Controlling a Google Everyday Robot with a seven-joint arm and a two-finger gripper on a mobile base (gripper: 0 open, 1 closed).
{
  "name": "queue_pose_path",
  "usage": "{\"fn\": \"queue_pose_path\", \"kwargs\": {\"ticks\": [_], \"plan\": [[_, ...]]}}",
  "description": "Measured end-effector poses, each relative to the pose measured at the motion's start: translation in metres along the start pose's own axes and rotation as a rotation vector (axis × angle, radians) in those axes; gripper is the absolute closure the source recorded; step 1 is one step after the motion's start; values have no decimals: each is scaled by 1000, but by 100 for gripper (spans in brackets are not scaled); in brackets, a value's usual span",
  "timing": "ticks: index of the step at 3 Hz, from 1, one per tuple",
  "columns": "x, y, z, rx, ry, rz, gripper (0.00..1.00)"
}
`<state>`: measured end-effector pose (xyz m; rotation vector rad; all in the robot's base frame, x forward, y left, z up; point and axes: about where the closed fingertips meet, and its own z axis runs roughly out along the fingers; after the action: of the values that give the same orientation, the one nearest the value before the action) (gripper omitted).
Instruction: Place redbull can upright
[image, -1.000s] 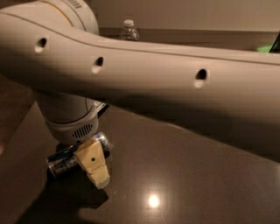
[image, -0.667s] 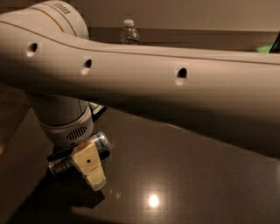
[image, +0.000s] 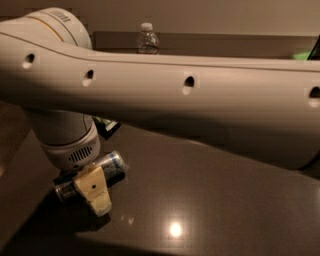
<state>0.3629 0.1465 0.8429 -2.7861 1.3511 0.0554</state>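
The redbull can (image: 106, 167) is a slim blue and silver can lying on its side, silver end toward the right, on the dark table (image: 210, 190) at the left. My gripper (image: 91, 183) hangs from the thick white arm (image: 190, 95) and is open over the can's middle. One cream finger (image: 94, 192) crosses the front of the can; the other finger is hidden behind it. A shadow lies on the table just under the can.
A clear plastic water bottle (image: 148, 39) stands at the table's far edge, behind the arm. A dark green-labelled object (image: 106, 127) sits behind the wrist. The table's left edge (image: 20, 165) runs close to the gripper. A green object (image: 302, 55) shows at far right.
The arm and gripper have shifted a little to the left with the can still lying sideways. The can's tilt looks the same.
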Motion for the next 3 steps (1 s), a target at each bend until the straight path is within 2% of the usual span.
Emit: {"fn": "queue_pose_path", "kwargs": {"ticks": [3], "plan": [[6,-8,-9,-16,-60,52,85]]}}
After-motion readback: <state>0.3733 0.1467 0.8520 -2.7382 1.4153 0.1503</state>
